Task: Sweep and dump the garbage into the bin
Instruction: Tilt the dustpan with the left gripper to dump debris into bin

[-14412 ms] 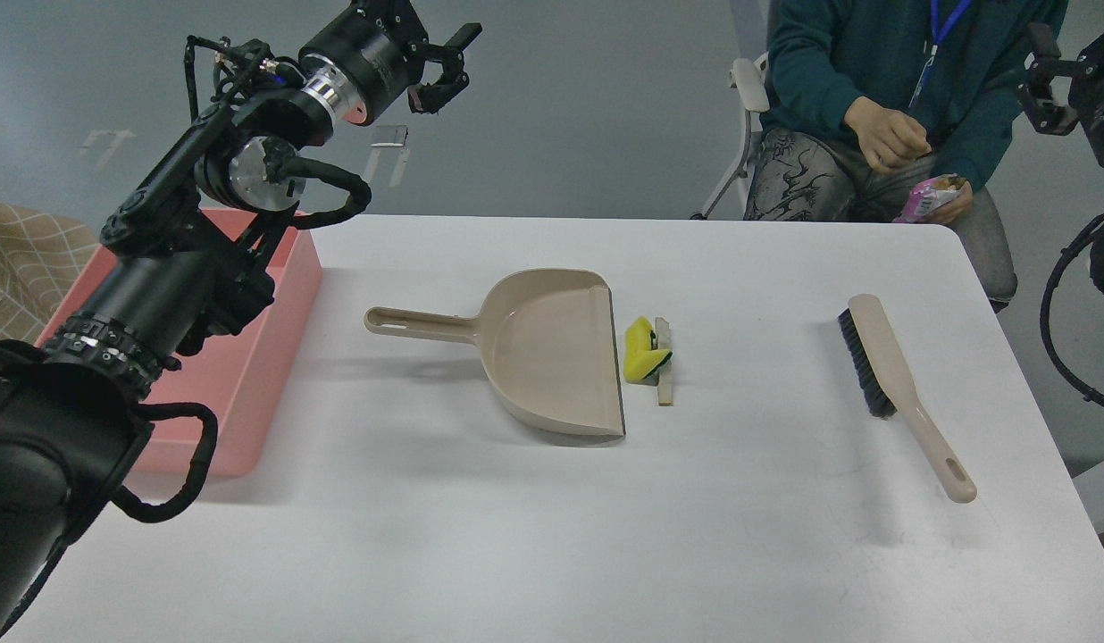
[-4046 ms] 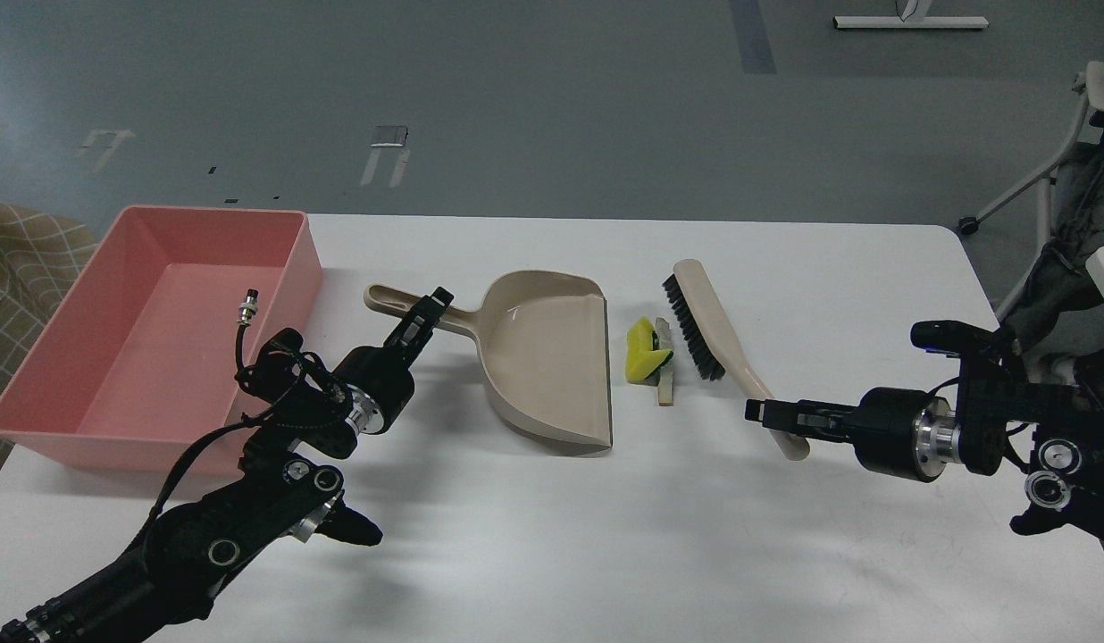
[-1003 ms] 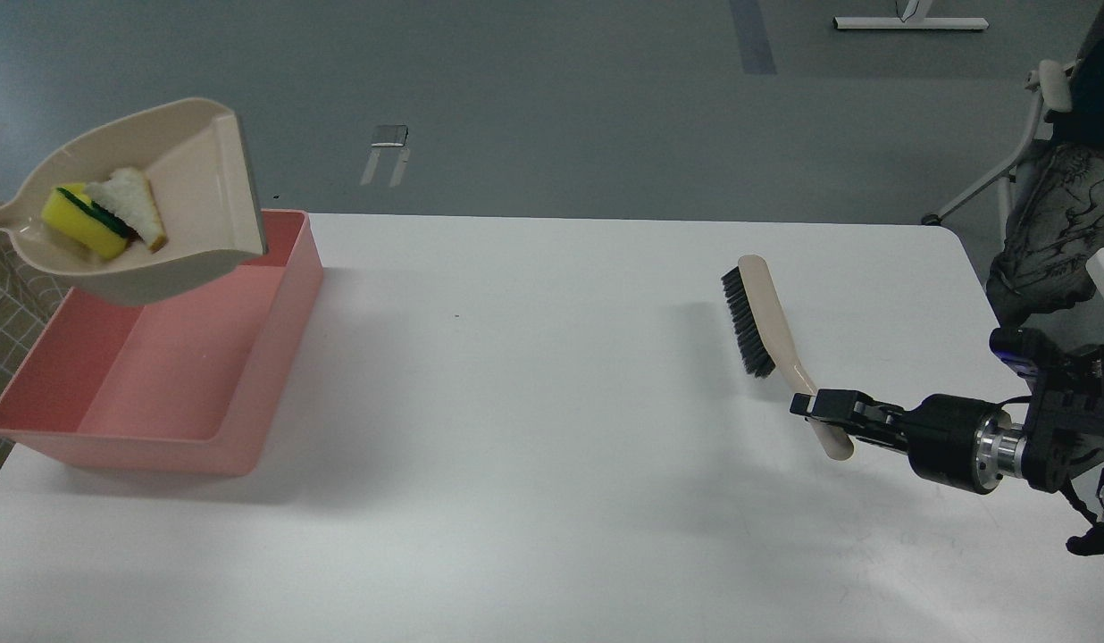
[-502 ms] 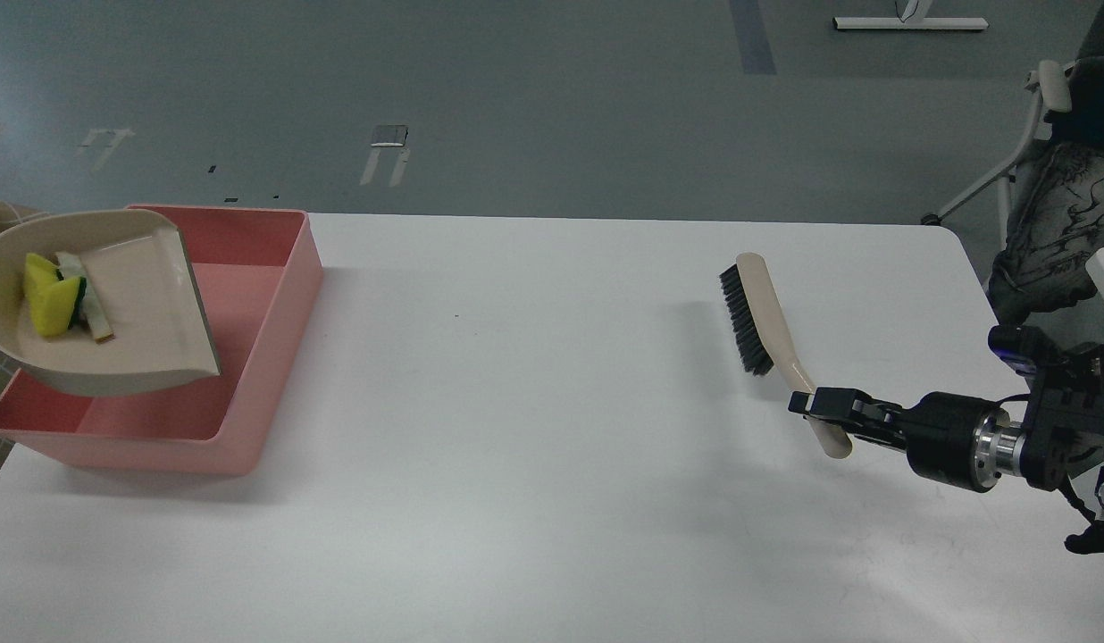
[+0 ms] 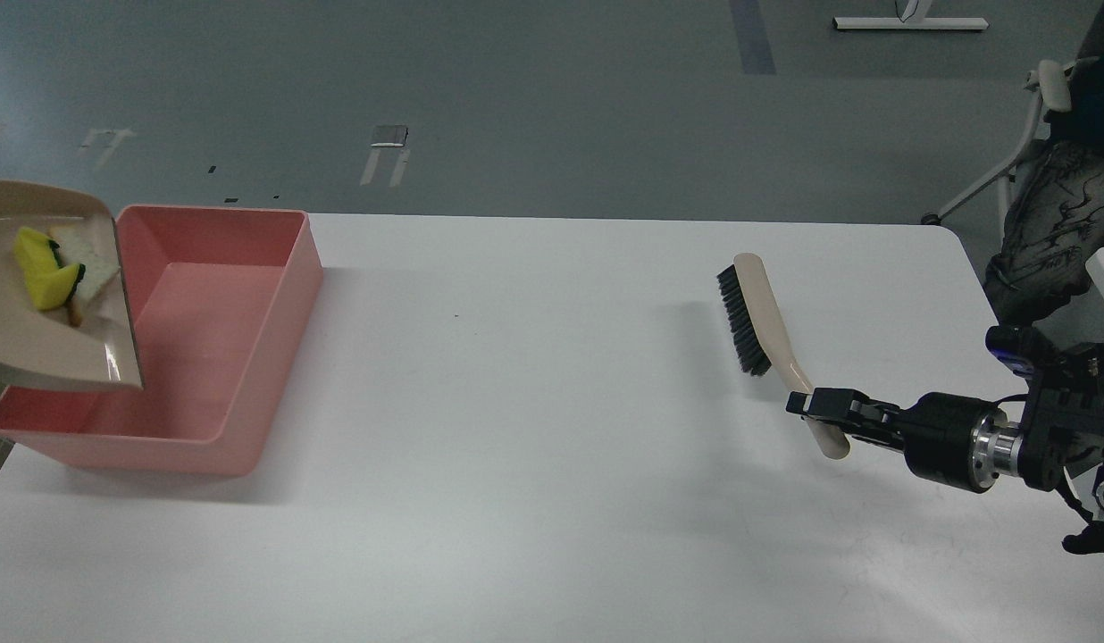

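The beige dustpan (image 5: pixel 34 348) hangs tilted at the far left edge, over the left side of the pink bin (image 5: pixel 239 357). The garbage lies inside it: a yellow chunk with a dark green layer (image 5: pixel 41 275) and a pale flat stick (image 5: pixel 86 268) beside it. My left gripper and the pan's handle are out of view past the left edge. My right gripper (image 5: pixel 815 409) is shut on the handle of the beige brush (image 5: pixel 762 317), whose black bristles face left over the table.
The white table (image 5: pixel 534 464) spans the view. The bin stands at its left end. A chair with patterned cloth (image 5: pixel 1048 214) stands off the table's far right corner. A checked cloth shows at the lower left edge.
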Available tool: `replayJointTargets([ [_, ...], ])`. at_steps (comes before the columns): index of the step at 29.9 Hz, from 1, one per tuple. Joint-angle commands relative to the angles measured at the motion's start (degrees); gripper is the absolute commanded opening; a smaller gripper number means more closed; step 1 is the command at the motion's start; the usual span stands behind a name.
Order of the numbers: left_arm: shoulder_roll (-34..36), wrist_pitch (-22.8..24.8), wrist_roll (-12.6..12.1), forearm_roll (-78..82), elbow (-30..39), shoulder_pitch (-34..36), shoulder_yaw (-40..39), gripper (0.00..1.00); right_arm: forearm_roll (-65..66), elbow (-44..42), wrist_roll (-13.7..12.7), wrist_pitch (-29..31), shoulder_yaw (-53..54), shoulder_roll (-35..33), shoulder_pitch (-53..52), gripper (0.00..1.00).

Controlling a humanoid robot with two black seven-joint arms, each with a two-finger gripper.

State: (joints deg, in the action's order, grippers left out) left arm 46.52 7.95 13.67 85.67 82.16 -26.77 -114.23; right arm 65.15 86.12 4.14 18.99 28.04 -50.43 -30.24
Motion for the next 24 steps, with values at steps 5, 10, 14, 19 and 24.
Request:
replayJointTargets([
  [5, 3.9, -3.4, 0.7, 3.2, 0.9, 0.1, 0.0, 0.00, 0.0, 0.0, 0.0, -0.1, 0.1, 0.0, 0.0, 0.00],
  [10, 7.2, -5.7, 0.7, 2.9, 0.9, 0.1, -0.2, 0.00, 0.0, 0.1, 0.0, -0.2, 0.1, -0.1, 0.0, 0.00],
  [14, 8.8, -6.5, -0.2, 0.0, 4.0, 2.8, -3.4, 0.00, 0.0, 0.0, 0.1, -0.2, 0.4, -0.4, 0.0, 0.00],
  [19, 10.8, -0.2, -6.2, -12.1, 9.2, 10.5, -3.4, 0.00, 0.1, -0.2, 0.2, -0.2, 0.6, -0.7, -0.1, 0.00],
  [24, 6.6, 5.8, -15.4, -20.5, 11.5, 23.6, 4.3, 0.00, 0.1, -0.9, 0.3, -0.3, 0.7, -1.3, 0.1, 0.00],
])
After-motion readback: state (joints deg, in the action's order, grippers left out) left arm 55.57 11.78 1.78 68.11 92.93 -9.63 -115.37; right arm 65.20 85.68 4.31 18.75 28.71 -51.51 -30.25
